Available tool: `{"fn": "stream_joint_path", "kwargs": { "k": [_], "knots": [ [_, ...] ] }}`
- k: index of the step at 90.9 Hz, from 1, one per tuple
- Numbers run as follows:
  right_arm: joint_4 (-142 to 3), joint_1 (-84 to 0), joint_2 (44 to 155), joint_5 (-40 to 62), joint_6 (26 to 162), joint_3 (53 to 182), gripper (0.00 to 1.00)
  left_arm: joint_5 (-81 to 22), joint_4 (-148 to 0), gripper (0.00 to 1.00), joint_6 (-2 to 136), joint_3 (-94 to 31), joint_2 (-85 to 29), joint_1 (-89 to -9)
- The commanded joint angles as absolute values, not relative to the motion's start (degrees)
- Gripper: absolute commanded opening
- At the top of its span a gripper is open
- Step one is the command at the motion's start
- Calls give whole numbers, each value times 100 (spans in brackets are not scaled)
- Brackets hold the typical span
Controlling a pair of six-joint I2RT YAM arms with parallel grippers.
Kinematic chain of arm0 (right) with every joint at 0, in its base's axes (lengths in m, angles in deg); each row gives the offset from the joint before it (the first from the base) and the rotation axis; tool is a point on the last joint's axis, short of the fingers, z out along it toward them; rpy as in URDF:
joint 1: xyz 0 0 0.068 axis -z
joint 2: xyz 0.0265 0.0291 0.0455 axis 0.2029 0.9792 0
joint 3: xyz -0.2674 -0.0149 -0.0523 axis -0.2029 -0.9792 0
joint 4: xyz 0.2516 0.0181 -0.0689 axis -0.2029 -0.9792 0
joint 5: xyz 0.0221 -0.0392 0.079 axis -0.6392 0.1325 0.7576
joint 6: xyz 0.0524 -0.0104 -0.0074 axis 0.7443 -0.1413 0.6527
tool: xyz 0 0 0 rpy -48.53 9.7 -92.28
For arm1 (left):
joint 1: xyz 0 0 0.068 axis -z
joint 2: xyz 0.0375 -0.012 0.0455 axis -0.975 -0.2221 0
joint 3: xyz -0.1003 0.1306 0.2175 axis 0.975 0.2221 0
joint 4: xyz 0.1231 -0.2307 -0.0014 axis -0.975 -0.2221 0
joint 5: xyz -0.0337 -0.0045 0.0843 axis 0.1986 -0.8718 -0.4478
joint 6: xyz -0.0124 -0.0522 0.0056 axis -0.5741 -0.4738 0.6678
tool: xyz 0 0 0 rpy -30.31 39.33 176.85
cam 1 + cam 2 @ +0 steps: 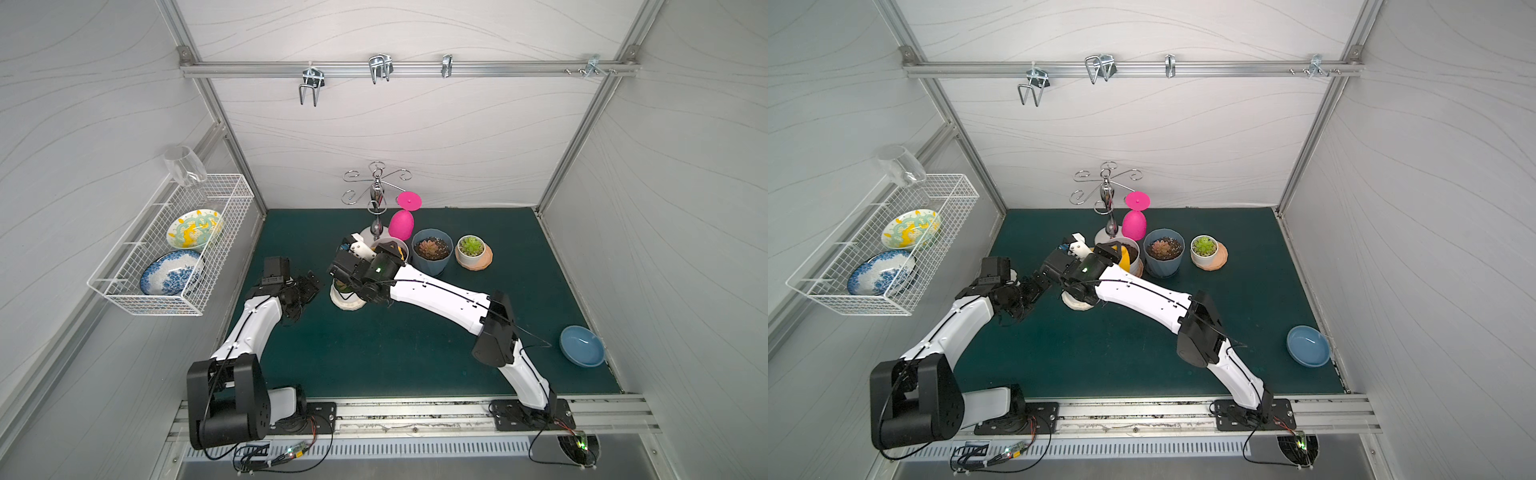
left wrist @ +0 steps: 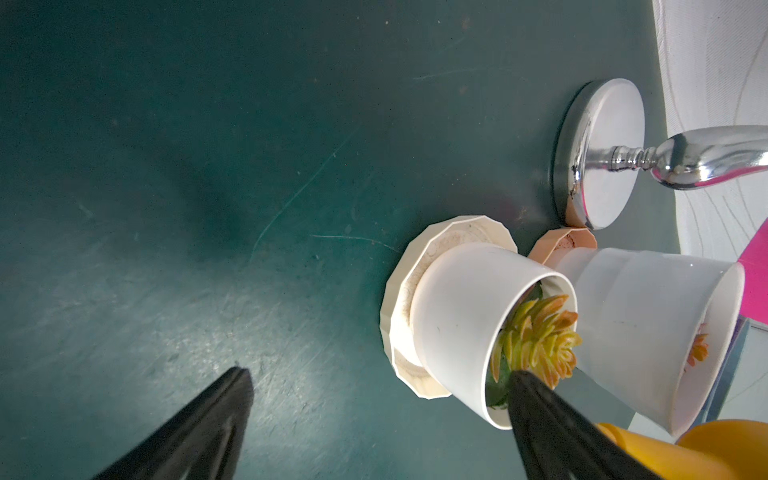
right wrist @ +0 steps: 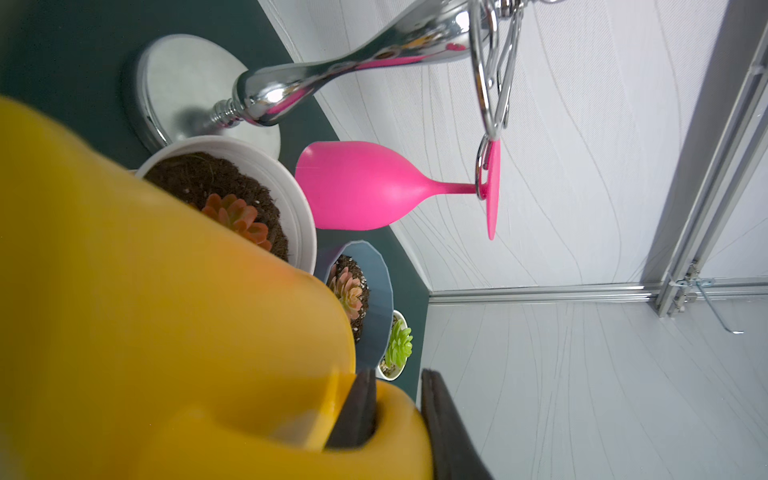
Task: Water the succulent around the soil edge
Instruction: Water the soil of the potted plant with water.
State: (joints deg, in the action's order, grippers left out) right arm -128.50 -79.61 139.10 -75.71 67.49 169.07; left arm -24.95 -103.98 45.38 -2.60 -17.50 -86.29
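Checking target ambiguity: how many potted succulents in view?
4: blue pot; green-succulent pot beside it; red-succulent pot by yellow can; yellow-succulent pot on cream saucer under right arm. Arm may hide more.

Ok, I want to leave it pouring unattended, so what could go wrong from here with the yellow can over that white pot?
The yellow plastic watering can, clamped in the right gripper, hides much of the white round pot, so water may hit the red succulent rather than the soil edge. The pink plastic wine glass hangs close beside that pot on the chrome rack; a swing of the can could knock it off.
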Motion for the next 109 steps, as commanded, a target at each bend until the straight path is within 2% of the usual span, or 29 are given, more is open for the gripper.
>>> {"fn": "stream_joint_path", "kwargs": {
  "k": [1,14,109],
  "knots": [
    [-11976,-8033,14000,-8074,6030,16814,0,-2542,-10334,100,4593,-335,-1722,-8666],
    [-11246,-8065,13959,-8216,5396,16533,0,-2551,-10332,100,4593,-338,-1688,-8658],
    [-10271,-8062,14029,-8405,4407,16288,0,-2497,-10351,100,4603,-414,-1720,-8667]
  ]
}}
